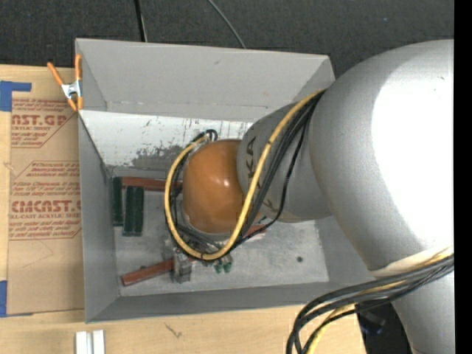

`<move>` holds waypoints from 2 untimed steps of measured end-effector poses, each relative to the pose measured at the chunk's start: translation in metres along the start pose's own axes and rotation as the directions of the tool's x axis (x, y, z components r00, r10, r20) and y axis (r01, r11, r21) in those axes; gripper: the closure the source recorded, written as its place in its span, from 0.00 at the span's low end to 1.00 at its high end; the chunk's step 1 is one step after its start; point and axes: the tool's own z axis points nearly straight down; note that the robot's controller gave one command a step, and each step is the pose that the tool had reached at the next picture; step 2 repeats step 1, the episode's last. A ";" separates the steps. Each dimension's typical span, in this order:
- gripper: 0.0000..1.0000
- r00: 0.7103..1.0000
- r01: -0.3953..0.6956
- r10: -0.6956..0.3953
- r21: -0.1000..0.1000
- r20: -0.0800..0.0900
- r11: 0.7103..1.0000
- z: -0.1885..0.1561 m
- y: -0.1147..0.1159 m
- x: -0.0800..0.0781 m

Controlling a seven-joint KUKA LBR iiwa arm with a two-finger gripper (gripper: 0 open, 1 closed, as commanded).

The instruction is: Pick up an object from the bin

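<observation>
Camera view: bin with green block

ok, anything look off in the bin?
Nothing spilled or broken. The green block, far stick and near stick lie flat; the hand is low by the near stick's end. The back wall is scuffed.

Arm in from right — pincer down (orange wrist cover).
</observation>
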 end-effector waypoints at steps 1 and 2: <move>1.00 0.993 0.119 -0.119 0.001 -0.001 0.993 -0.206 -0.021 -0.021; 1.00 0.993 0.119 -0.119 0.001 -0.001 0.993 -0.206 -0.021 -0.021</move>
